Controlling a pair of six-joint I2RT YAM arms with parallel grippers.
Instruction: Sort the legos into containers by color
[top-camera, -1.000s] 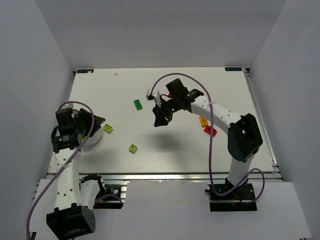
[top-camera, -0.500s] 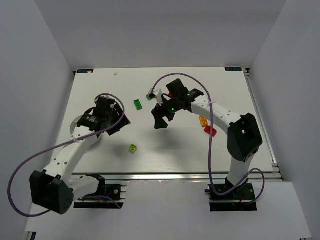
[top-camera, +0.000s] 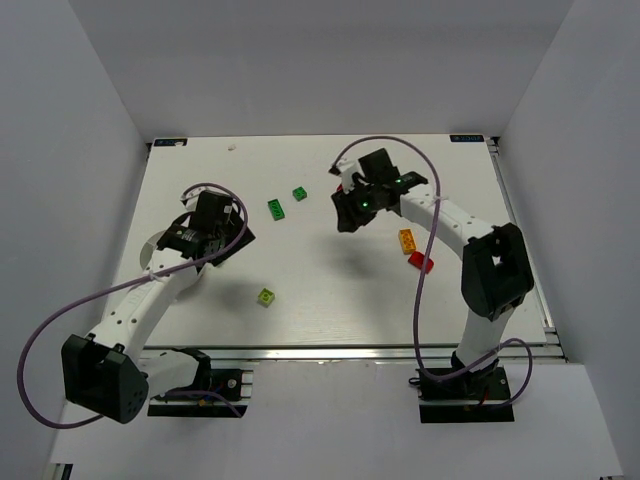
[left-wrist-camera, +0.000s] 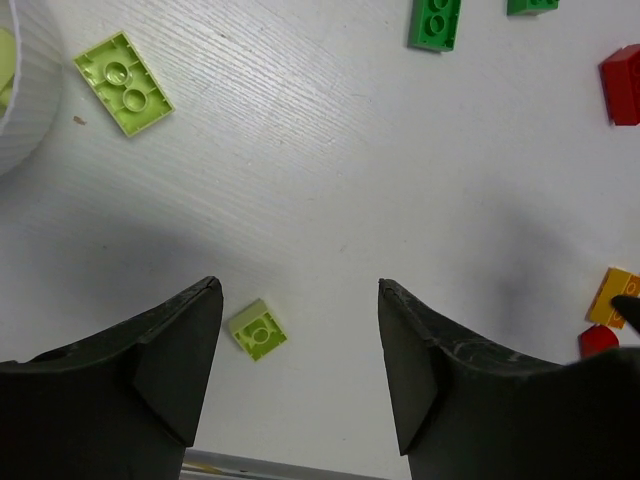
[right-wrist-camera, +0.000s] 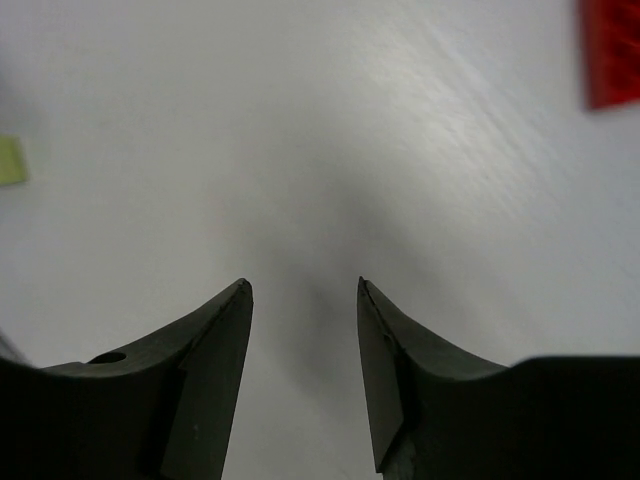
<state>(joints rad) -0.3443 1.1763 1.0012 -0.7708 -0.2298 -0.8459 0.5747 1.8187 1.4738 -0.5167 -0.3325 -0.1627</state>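
Note:
Loose legos lie on the white table: a dark green brick (top-camera: 277, 209), a smaller dark green one (top-camera: 299, 193), a small lime one (top-camera: 266, 296), an orange one (top-camera: 407, 239) and a red one (top-camera: 421, 262). The white container (top-camera: 152, 250) sits at the left, mostly under my left arm; its ribbed wall (left-wrist-camera: 15, 100) shows beside a lime two-stud brick (left-wrist-camera: 123, 82). My left gripper (left-wrist-camera: 300, 287) hangs open over bare table, with the small lime brick (left-wrist-camera: 257, 330) by its left finger. Right of the dark green bricks, my right gripper (top-camera: 347, 215) is open and empty (right-wrist-camera: 303, 285).
A red brick (right-wrist-camera: 610, 50) sits at the top right edge of the right wrist view. The left wrist view also shows dark green bricks (left-wrist-camera: 435, 20), a red brick (left-wrist-camera: 622, 85) and an orange one (left-wrist-camera: 612, 298). Grey walls enclose the table.
My left arm swung from over the container out towards the table's middle. My right gripper moved right and back; the small dark green brick now lies free where it was.

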